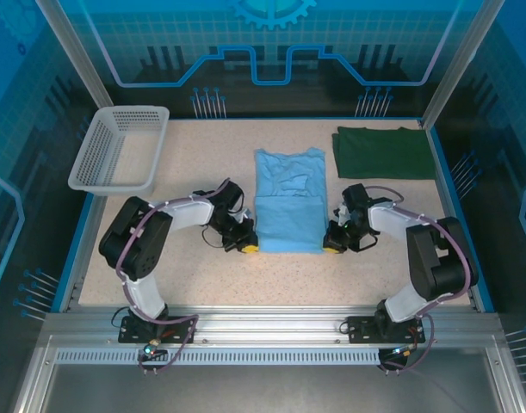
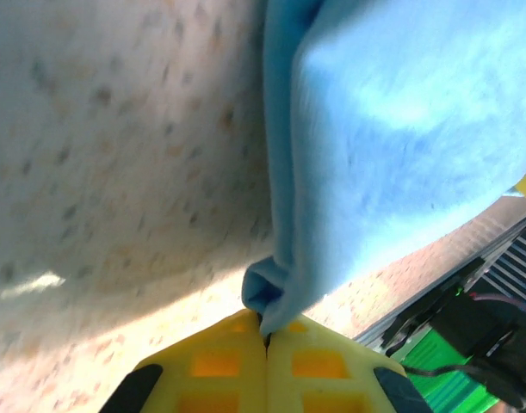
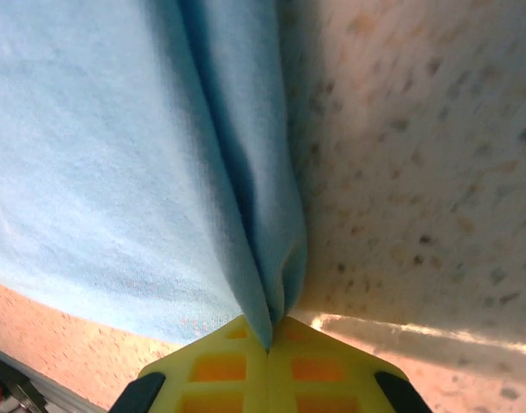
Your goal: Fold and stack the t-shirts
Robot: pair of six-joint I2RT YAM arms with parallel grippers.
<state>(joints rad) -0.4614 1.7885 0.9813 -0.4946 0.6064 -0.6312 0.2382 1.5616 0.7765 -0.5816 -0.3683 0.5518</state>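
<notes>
Left fingers (image 2: 256,340) are being pressed closed on near left corner of sky-blue t-shirt (image 1: 288,211); right fingers (image 3: 280,337) are being pressed closed on its near right corner; shirt is being borne by counter (image 1: 202,275), centre; dark green t-shirt (image 1: 383,153) is being borne folded, far right.

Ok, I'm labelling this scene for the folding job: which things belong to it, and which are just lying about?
Belong to the job: blue t-shirt, pinched at its near corners by the left gripper and right gripper; green t-shirt, far right.
Lying about: white basket, far left.
</notes>
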